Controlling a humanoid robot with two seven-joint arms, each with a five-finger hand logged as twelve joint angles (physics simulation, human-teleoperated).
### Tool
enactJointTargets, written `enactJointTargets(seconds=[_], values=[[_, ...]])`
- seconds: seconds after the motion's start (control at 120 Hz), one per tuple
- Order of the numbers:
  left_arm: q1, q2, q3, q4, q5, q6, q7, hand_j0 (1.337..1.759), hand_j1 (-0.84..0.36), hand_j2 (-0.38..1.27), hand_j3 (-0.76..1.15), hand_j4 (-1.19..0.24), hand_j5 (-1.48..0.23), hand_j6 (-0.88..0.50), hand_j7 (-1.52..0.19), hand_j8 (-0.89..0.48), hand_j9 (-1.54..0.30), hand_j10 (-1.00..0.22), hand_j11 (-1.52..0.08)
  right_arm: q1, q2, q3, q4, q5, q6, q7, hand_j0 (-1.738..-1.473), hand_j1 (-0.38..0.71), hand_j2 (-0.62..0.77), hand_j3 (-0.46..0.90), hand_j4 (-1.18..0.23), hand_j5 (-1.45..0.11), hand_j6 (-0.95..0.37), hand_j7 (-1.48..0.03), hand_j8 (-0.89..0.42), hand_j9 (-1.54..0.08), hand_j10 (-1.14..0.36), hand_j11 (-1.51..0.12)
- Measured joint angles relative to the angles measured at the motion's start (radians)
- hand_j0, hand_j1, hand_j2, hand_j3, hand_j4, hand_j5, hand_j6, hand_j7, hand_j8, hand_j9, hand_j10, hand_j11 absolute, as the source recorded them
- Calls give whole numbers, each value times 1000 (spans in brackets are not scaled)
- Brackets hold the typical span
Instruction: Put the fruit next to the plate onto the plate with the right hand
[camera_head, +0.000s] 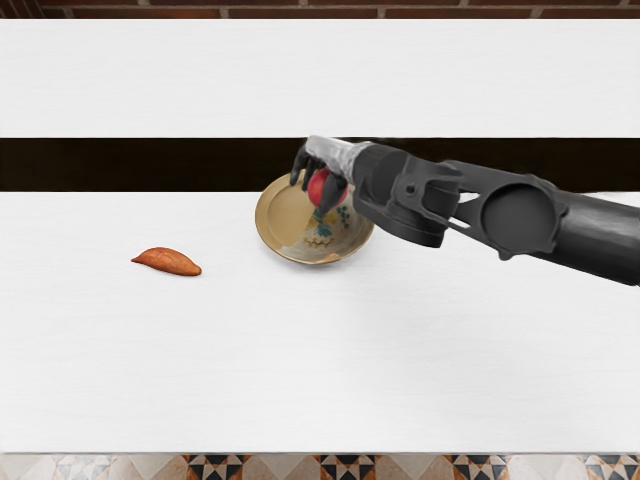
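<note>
Occlusion governs this view. The right arm enters from the right edge of the frame, where it is cut off, and its thick dark wrist covers the upper right rim of the plate. We see the robot hand at the upper centre, its dark fingers curled down around the red fruit, which it holds. Only part of the fruit shows between the fingers, so we cannot name its kind. The fruit sits over the upper middle of the plate in the picture; we cannot tell whether it touches the plate's surface or hangs just above it. A small painted motif on the plate, just below the fruit, is too fine to make out.

The plate rests on the white bench, close to the bench's upper edge. Well apart from it, at the left of the frame, lies an orange tapered object, flat on the bench and clear of the arm.

Beyond the upper edge of the bench runs a dark gap, then a second white surface. A strip of brick wall lines the top of the frame and patterned floor tiles the bottom. Below the plate and arm the bench surface is bare across the whole lower half of the frame.
</note>
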Motion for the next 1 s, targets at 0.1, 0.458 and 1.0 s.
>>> enactJointTargets(seconds=[0.1,0.458,1.0], values=[[0,0,0,0,0,0,0,1658,55,49,0,-245,-318,-245,-318,-245,-318,-245,-318,-14,5,0,-1,-1,0,0,-1656,273,123,0,-592,-825,-605,-796,-366,-822,-434,-808],[0,0,0,0,0,0,0,1658,55,49,0,-245,-318,-245,-318,-245,-318,-245,-318,-24,15,9,7,39,-10,0,-1657,-96,39,0,-238,-324,-244,-316,-164,-324,-187,-320],[0,0,0,0,0,-1,0,1658,55,49,0,-245,-318,-245,-318,-245,-318,-245,-318,-25,-633,287,226,788,655,0,-1658,-296,-3,0,-47,-61,-48,-61,-42,-61,-43,-61]])
